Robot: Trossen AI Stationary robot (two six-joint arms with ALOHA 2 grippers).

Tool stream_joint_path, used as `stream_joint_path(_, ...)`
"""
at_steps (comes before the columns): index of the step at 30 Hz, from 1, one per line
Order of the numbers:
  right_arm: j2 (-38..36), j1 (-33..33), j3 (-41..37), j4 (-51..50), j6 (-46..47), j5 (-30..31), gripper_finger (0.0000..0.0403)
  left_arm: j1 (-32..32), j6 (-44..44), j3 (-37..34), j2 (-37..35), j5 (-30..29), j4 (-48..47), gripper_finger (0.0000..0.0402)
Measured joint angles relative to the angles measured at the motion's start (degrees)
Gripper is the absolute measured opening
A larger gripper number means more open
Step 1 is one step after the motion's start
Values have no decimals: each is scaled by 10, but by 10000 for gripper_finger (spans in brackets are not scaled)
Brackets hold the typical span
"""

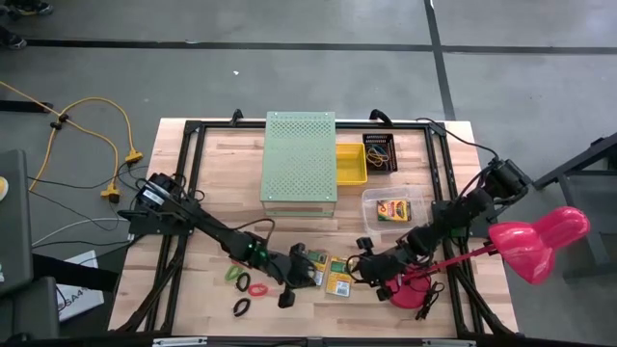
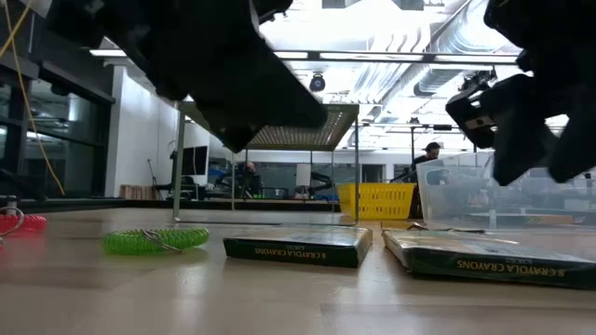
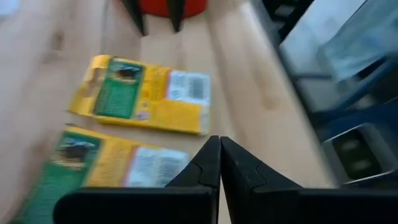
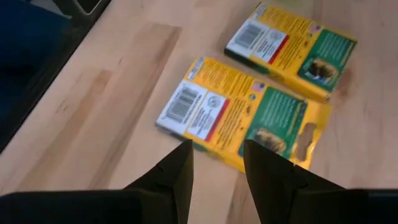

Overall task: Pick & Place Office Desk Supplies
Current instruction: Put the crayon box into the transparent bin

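Right gripper (image 4: 215, 163) hangs with fingers apart, we see, over two flat cardboard crayon boxes (image 4: 244, 116) lying side by side on bare wood; left gripper (image 3: 219, 163) clenched empty; coiled green band (image 2: 155, 240) nearby.

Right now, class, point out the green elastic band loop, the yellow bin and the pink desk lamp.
green elastic band loop (image 2: 155, 241): low view, middle of its coil.
yellow bin (image 1: 351, 174): high view, its rim.
pink desk lamp (image 1: 540, 239): high view, its shade.

Yellow-and-green crayon boxes (image 4: 239, 118), pink lamp (image 1: 538, 239)
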Motion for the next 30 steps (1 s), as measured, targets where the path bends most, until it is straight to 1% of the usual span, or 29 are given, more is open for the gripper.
stream_joint_path(2,0,1,0,-7,38,-2,129,0,36,6,0,-10,-14,1)
stream_joint_path(7,0,0,0,-1,179,-24,129,0,123,6,0,-58,-11,1)
stream_joint_path(10,0,0,0,-1,264,-31,129,5,165,7,0,-72,-15,1)
stream_joint_path(14,0,-2,0,-1,404,-31,129,10,226,7,0,-75,-16,1)
stream_joint_path(18,0,-14,0,-2,539,-45,129,12,288,7,0,-75,-23,1)
stream_joint_path(20,0,-20,0,-2,571,-56,129,11,322,7,0,-75,-23,1)
stream_joint_path(22,0,-24,0,-2,585,-68,129,10,353,7,0,-71,-23,1)
stream_joint_path(26,0,-27,0,-1,643,-66,129,9,391,7,0,-70,-23,1)
stream_joint_path(30,0,-40,0,-2,727,-68,129,9,426,7,0,-70,-23,1)
